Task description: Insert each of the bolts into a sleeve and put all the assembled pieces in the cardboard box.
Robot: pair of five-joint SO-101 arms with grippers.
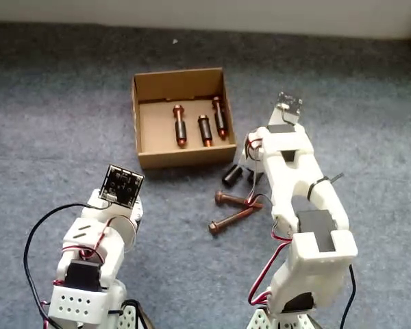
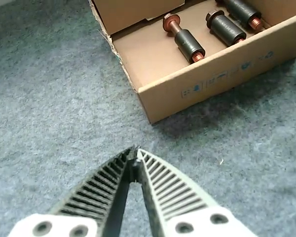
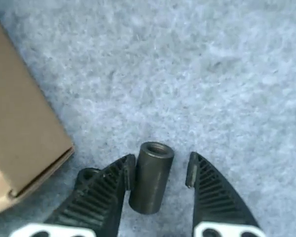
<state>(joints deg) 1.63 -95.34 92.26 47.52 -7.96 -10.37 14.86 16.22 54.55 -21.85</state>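
The cardboard box (image 1: pixel 145 116) sits on the grey carpet and holds three assembled pieces (image 1: pixel 179 125), each a copper bolt in a black sleeve. Two loose copper bolts (image 1: pixel 234 199) (image 1: pixel 230 220) lie in front of the box. A loose black sleeve (image 3: pixel 151 177) lies on the carpet between the fingers of my right gripper (image 3: pixel 159 170), which is open around it, close to the box's corner (image 3: pixel 19 133). In the high view this sleeve (image 1: pixel 231 175) shows beside the right arm. My left gripper (image 2: pixel 134 157) is shut and empty, hovering over carpet short of the box's front wall (image 2: pixel 212 81).
The right arm (image 1: pixel 298 199) reaches over the loose bolts and hides part of them. The left arm (image 1: pixel 99 247) stays at the near left. Open carpet lies to the left and right of the box.
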